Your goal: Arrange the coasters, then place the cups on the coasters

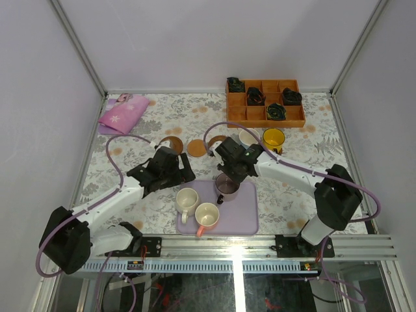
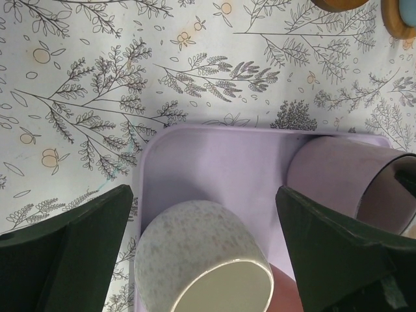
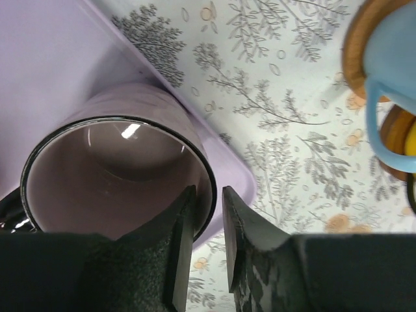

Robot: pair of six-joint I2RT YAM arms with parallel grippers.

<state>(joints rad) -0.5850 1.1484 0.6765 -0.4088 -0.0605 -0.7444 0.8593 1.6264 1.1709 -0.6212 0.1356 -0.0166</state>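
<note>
STEP: cup-placing | mauve cup (image 3: 117,175) standing on lilac tray (image 1: 244,218), rim between parted right fingers (image 3: 182,253) | left fingers (image 2: 71,253) spread over cream cup (image 2: 195,253) | NEXT: a pinch and a straight lift are called for, then transfer to bare coaster (image 1: 197,147).

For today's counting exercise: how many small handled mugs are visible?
5: cream mug, pink-handled cream mug and mauve mug on the lilac rectangular tray; pale blue mug and yellow mug beyond it.

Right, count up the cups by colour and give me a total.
Cream: 2, the plain cream cup and the pink-handled cream cup
Mauve: 1, the mauve cup
Blue: 1, the pale blue cup
Yellow: 1, the yellow cup
Total: 5
</note>
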